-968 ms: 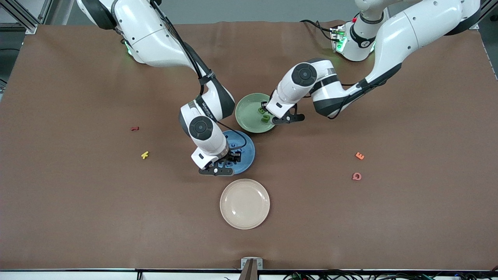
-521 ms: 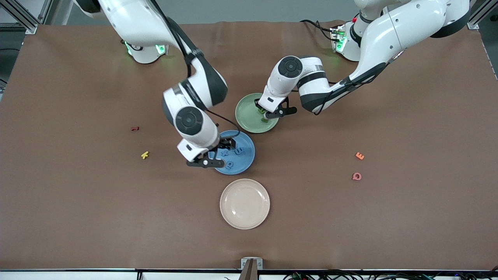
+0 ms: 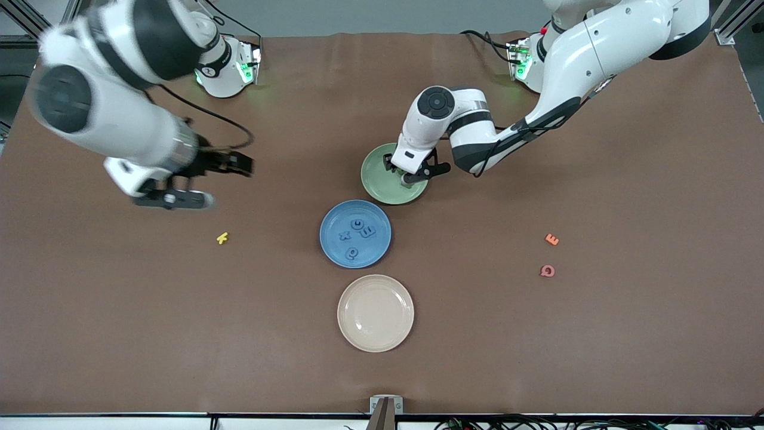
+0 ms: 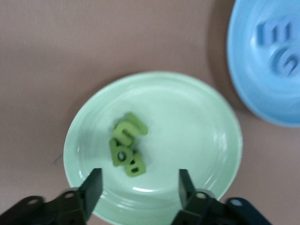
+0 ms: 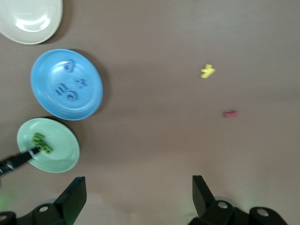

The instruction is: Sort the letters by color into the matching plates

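Front view: a brown table with three plates in a column near the middle. The green plate point(image 3: 382, 179) lies farthest from the camera, the blue plate point(image 3: 356, 233) is nearer, and an empty cream plate point(image 3: 375, 313) is nearest. Four blue letters point(image 3: 357, 234) lie in the blue plate. The left gripper point(image 3: 410, 172) hangs low over the green plate, hiding what lies beneath it. The right gripper point(image 3: 194, 179) is raised high toward the right arm's end of the table, with nothing between its jaws. A yellow letter point(image 3: 222, 238), an orange letter point(image 3: 552, 239) and a pink letter point(image 3: 547, 271) lie loose on the table.

Left wrist view: the left gripper's jaws stand apart and empty. Between and just past them sits the green plate, holding a tight clump of green letters point(image 4: 126, 151) that overlap one another, so their count is hard to tell. The blue plate's rim shows off to one side.

Right wrist view: the right gripper's jaws are wide apart, empty, far above the table. Well ahead of them lie both sorted plates, the cream plate's edge, the yellow letter and a small red letter point(image 5: 230, 113).

Sorting is not yet complete. The risk is the left gripper's low fingers: a sideways pull-out could snag the piled green letters and flick one over the rim.
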Motion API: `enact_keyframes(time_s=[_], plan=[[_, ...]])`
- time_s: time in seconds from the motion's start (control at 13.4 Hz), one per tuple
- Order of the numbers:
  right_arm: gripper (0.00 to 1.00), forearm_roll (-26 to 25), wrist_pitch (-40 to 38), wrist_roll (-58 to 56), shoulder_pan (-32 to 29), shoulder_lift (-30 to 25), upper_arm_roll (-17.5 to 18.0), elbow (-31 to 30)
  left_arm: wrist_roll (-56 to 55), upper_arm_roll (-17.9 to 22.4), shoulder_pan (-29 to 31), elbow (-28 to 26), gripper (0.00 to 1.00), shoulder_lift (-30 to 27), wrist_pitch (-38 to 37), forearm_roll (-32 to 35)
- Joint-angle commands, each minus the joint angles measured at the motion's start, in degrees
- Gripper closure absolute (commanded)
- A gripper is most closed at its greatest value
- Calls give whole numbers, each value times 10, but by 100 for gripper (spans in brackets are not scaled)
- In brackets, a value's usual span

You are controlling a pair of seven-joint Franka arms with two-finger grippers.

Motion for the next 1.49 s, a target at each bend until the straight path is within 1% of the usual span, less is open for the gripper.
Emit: enact_keyframes(time_s=[0.0,0.07,0.15,0.3,0.45,0.67,0.74,0.89,0.97,1.04,1.12,1.27,1.41], plan=[[0,-16,-18,-50,-71,-45,12,-33,-8,2,25,26,0,-37,-17,10],[0,-45,-18,-71,-84,-55,12,-33,1,-1,39,43,0,-47,-31,10],[0,-60,-18,-88,-101,-59,12,-32,21,-2,51,64,0,-55,-51,10],[0,-63,-15,-127,-141,-62,12,-28,92,-1,60,111,0,-61,-104,10],[0,-63,-13,-130,-174,-59,12,-8,159,1,70,154,0,-60,-175,10],[0,-63,-12,-128,-179,-55,12,2,235,16,70,212,0,-60,-250,10],[0,-57,-14,-127,-186,-47,12,21,266,23,70,230,0,-59,-269,9],[0,-65,-14,-124,-180,-44,13,38,289,37,69,261,0,-57,-281,9],[0,-64,-14,-122,-183,-44,13,39,300,64,61,275,0,-67,-282,5],[0,-60,-13,-126,-187,-44,13,43,325,97,46,281,0,-89,-282,-8],[0,-61,-13,-127,-186,-44,12,44,363,142,23,284,0,-117,-281,-44],[0,-65,-14,-128,-186,-44,13,54,458,264,-44,285,0,-176,-277,-146],[0,-65,-13,-127,-186,-44,13,56,553,357,-82,284,0,-231,-277,-231]])
